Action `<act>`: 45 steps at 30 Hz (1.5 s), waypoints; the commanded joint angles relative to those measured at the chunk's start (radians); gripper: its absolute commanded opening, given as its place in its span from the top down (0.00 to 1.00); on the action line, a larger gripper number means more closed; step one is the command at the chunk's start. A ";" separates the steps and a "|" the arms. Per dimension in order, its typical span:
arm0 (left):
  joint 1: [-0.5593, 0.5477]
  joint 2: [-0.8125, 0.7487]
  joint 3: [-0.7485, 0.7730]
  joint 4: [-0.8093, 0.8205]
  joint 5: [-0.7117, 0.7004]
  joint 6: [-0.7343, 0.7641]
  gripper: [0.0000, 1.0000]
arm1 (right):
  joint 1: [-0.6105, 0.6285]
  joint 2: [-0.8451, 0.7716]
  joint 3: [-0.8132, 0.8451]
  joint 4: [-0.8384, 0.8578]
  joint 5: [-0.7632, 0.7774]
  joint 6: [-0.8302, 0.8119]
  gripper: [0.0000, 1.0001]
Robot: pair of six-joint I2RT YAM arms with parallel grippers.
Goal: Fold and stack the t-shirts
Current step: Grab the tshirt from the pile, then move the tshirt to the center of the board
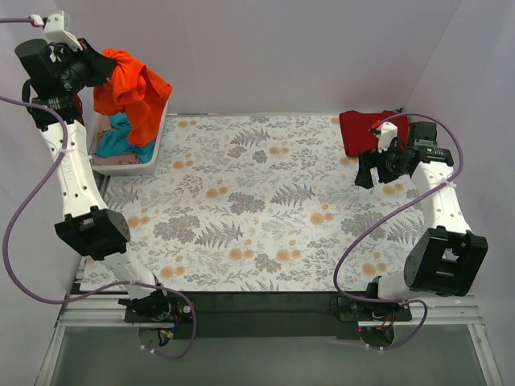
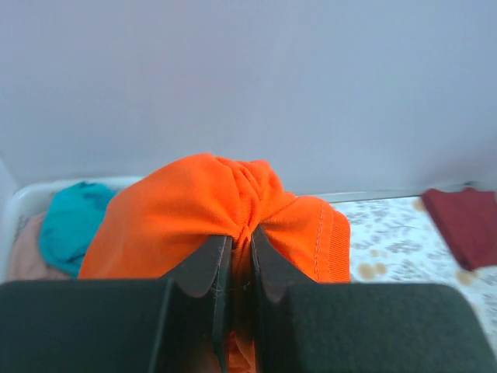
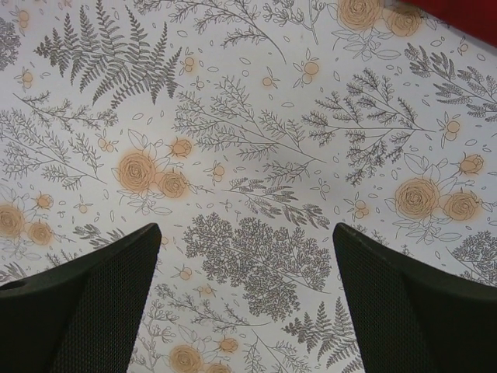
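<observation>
Top external: the orange-red t-shirt (image 1: 133,92) is held bunched by the left gripper (image 1: 103,66), raised at the far left corner, its lower part draped over the white bin (image 1: 158,138). In the bin a teal garment (image 1: 122,130) is seen, with a bit of pale pink garment (image 1: 99,147) beside it; the rest of the contents is covered by the hanging shirt. The crimson t-shirt (image 1: 360,133) is laid folded on the floral cloth (image 1: 257,201) at the far right edge, partly hidden by the right wrist. The right gripper (image 1: 366,170) is hung over the cloth just near of it; its opening cannot be judged from here. No writing can be read on either arm.

Left wrist: the left gripper (image 2: 241,245) is clamped narrowly on a pinch of orange-red t-shirt (image 2: 178,210), fabric gathered into the slit between the jaws. The teal garment (image 2: 70,221) and pale pink garment (image 2: 27,252) are seen behind at left inside the white bin (image 2: 19,198). The crimson t-shirt (image 2: 466,229) is cut off by the right edge.

Right wrist: the right gripper (image 3: 245,233) is spread wide, nothing held, only floral cloth (image 3: 272,155) between the fingers (image 3: 101,295). A corner of crimson t-shirt (image 3: 466,15) is cropped at top right
</observation>
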 commanded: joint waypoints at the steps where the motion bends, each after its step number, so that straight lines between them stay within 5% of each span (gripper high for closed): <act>1: -0.009 -0.176 0.044 0.040 0.192 -0.084 1.00 | 0.003 -0.053 0.028 -0.014 -0.045 -0.010 0.02; 6: -0.017 -0.297 -0.069 0.084 0.355 -0.173 1.00 | 0.003 -0.091 0.057 -0.020 -0.010 -0.019 0.02; 11: -0.104 -0.454 -0.337 0.113 0.468 -0.212 1.00 | 0.003 -0.146 0.048 -0.056 0.027 -0.069 0.02; 17: -0.271 -0.666 -0.733 0.135 0.441 -0.126 1.00 | 0.004 -0.226 -0.015 -0.091 0.032 -0.109 0.02; 22: -0.438 -0.727 -0.902 0.166 0.389 -0.111 1.00 | 0.004 -0.284 -0.087 -0.105 0.003 -0.129 0.02; 26: -0.578 -0.637 -0.843 0.213 0.290 -0.153 1.00 | 0.004 -0.283 -0.093 -0.102 -0.009 -0.146 0.02; 34: -0.647 -0.253 -0.269 0.155 0.385 -0.269 1.00 | 0.001 -0.196 -0.026 -0.088 -0.112 -0.136 0.02; 38: -0.652 -0.262 -0.282 0.089 0.531 -0.206 1.00 | 0.001 -0.176 0.060 -0.118 -0.117 -0.134 0.02; 39: -0.652 -0.288 -0.330 0.066 0.559 -0.172 0.96 | 0.003 -0.171 0.075 -0.125 -0.114 -0.138 0.02; 40: -0.652 -0.317 -0.436 -0.045 0.595 -0.107 0.74 | 0.003 -0.165 0.091 -0.151 -0.109 -0.140 0.02; 42: -0.650 -0.391 -0.526 -0.228 0.571 0.160 0.49 | 0.004 -0.140 0.143 -0.186 -0.106 -0.145 0.02; 45: -0.609 -0.489 -0.754 -0.469 0.407 0.364 0.44 | 0.020 -0.134 0.148 -0.240 -0.103 -0.123 0.02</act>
